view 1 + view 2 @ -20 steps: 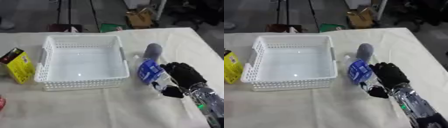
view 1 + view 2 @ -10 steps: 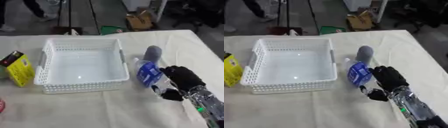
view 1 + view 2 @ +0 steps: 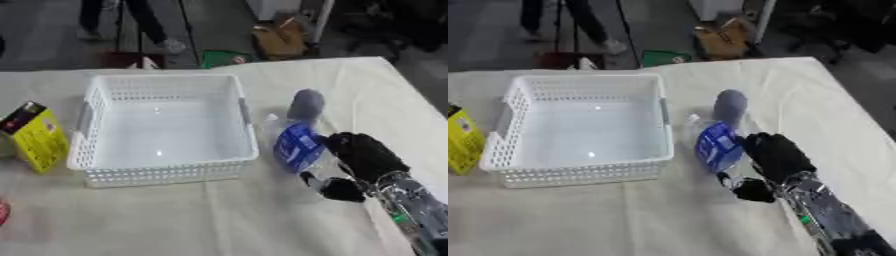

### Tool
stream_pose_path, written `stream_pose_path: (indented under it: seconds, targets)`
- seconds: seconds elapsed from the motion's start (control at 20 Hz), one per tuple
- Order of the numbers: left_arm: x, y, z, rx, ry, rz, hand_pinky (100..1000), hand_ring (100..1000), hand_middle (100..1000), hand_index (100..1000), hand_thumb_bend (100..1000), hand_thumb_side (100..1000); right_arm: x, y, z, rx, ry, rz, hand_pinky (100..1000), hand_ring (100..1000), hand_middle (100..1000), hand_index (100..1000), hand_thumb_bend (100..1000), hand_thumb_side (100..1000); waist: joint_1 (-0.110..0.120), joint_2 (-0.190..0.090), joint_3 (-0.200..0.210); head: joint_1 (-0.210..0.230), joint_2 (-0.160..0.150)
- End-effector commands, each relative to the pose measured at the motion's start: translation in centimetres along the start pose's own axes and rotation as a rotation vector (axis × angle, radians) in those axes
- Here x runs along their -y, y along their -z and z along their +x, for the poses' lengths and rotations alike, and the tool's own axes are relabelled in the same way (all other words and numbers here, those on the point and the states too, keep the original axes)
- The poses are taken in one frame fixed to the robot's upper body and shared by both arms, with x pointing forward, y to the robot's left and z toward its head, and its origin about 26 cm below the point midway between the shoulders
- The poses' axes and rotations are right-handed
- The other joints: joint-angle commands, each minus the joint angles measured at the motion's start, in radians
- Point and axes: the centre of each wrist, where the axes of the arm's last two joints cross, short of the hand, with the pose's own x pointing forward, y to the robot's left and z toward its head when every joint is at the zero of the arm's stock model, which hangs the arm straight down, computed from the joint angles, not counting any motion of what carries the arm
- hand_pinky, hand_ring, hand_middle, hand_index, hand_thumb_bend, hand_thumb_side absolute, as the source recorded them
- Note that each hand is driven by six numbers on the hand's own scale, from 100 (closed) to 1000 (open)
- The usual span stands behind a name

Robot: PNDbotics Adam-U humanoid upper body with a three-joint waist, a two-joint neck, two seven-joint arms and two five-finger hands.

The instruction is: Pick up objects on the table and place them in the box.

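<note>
I am working the right hand [image 3: 363, 157], which enters from the lower right of the frame and sits at centre right, against a clear plastic bottle with a blue label [image 3: 296, 145]. The bottle lies on its side on the cloth-covered table [image 3: 219, 215], just right of the white basket [image 3: 162, 172] that serves as the box. A grey rounded object [image 3: 305, 104] lies just above the bottle, close to its upper end.

Step in hand, as I judge it: securing the bottle before the lift. To do it well:
- Keep the palm behind the label so the round body cannot roll away toward the basket wall.
- Close the fingers over the body, not the neck.
- Lift clear of the basket rim before moving left, then lower over the bare basket floor.
- Avoid nudging the grey object during the lift.

Hand state: the fingers curl around the right side of the bottle, with the thumb [image 3: 331, 187] below it; I read this as a grasp on the bottle, not yet lifted. The basket holds nothing visible. A yellow box [image 3: 35, 137] stands at the left of the frame, just beside the basket. The left hand does not show.
</note>
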Motion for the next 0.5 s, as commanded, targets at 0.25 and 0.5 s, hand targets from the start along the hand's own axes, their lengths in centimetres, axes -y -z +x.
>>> stream_pose_path:
  seconds: [0.25,0.5]
  targets:
    - [-0.36,0.52,0.31,0.022,0.003,0.005,954,994,978,982,100,729,0.03,0.14,-0.78,-0.006,-0.005,-0.002,847,918,845,1000,469,1000,0.005,-0.009,0.003,-0.005,-0.013]
    - [-0.37,0.52,0.3,0.019,0.003,0.008,955,995,979,981,100,727,-0.13,0.15,-0.78,-0.009,0.009,-0.017,831,900,830,1000,432,1000,0.006,-0.007,0.003,-0.007,-0.015]
